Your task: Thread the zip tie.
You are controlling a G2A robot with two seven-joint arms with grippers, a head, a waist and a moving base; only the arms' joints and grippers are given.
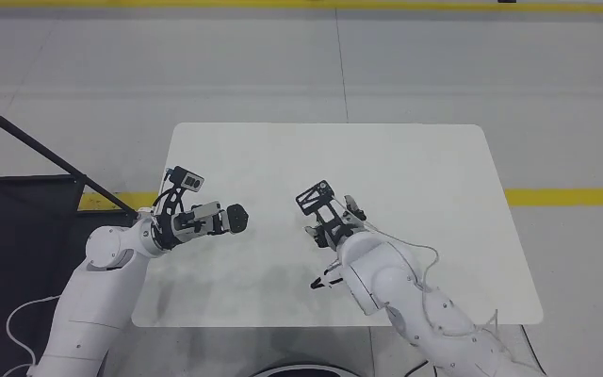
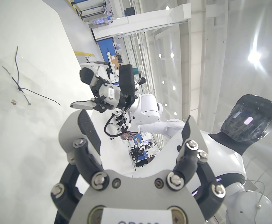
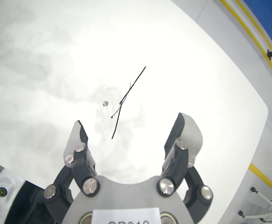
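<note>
Thin black zip ties [image 3: 122,101] lie crossed in a small bundle on the white table [image 3: 191,63], with their ends fanning out. My right gripper [image 3: 130,118] hangs above the table a short way from them, open and empty. The left wrist view shows the same zip ties [image 2: 19,87] on the table, to the left of the right gripper [image 2: 81,90]. My left gripper [image 2: 135,114] is held level above the table's left part [image 1: 237,219], pointing at the right arm, open with nothing between its pads.
A tiny brown scrap [image 3: 105,103] lies beside the ties. A faint clear film seems to lie under them. The table's rounded corner [image 3: 264,106] and a yellow floor line [image 3: 246,19] are beyond. A black stand and cloth [image 1: 38,203] sit left of the table.
</note>
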